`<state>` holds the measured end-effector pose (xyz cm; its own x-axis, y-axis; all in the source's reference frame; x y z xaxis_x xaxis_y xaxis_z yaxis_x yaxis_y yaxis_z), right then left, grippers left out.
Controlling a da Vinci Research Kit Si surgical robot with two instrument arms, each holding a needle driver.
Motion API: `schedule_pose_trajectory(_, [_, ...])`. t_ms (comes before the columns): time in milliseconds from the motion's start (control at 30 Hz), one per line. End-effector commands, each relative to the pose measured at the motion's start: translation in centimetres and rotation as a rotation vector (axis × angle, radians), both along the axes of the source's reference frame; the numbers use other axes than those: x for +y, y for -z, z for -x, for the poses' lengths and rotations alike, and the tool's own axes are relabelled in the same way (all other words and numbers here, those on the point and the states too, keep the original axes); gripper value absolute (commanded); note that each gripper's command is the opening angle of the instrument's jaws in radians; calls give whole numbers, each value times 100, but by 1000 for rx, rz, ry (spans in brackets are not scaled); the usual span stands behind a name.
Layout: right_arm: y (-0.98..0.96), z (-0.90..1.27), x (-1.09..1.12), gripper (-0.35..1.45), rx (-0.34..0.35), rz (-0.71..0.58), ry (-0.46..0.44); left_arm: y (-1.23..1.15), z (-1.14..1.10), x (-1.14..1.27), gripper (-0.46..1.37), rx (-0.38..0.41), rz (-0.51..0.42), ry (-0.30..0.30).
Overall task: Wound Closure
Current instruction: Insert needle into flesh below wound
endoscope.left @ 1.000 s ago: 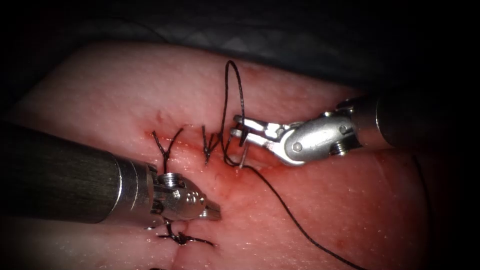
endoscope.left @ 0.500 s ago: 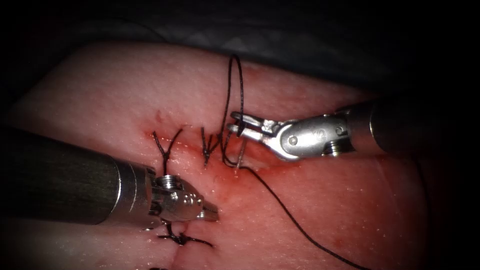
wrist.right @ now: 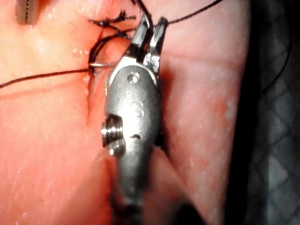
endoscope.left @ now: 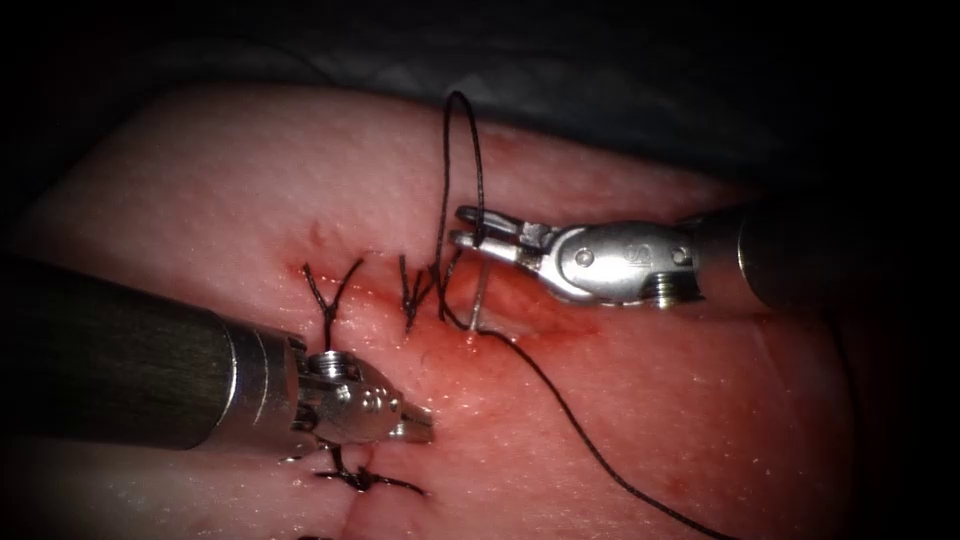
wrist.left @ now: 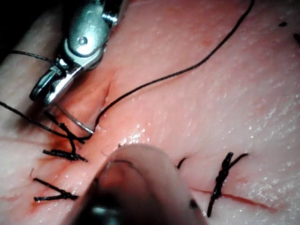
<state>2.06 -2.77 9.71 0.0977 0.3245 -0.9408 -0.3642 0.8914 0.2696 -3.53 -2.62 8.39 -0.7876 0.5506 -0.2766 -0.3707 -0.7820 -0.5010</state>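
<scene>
At frame centre, needle [endoscope.left: 479, 296] stood in the tissue [endoscope.left: 700, 400], my right tool [endoscope.left: 462, 227] open at its top; left tool [endoscope.left: 425, 428] closed, empty, lower left.

Dark cloth [endoscope.left: 400, 55] lying across far side of scene, faint folds catching light, fading into shadow toward left and right. Right wrist view showing cloth [wrist.right: 276, 117] bearing quilted diamond pattern.
</scene>
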Motion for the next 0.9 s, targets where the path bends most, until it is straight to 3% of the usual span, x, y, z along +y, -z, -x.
schedule_pose_trajectory(33, [1, -1, 1, -35, 4, -9, -1, -3, 0, -1, -35, -3, -9, 2])
schedule_pose_trajectory(433, [-2, 0, 9, -35, 8, -51, -22, -15, -2, -9, -35, -11, -17, 4])
schedule_pose_trajectory(667, [0, -2, 5, -35, -110, -105, -62, -8, -1, -12, -35, -11, -20, 4])
schedule_pose_trajectory(800, [7, -6, -9, -35, -187, -123, -88, -3, -2, -12, -35, -12, -28, 8])
schedule_pose_trajectory(900, [9, -7, -13, -35, -207, -159, -128, 1, -1, -13, -35, -10, -27, 10])
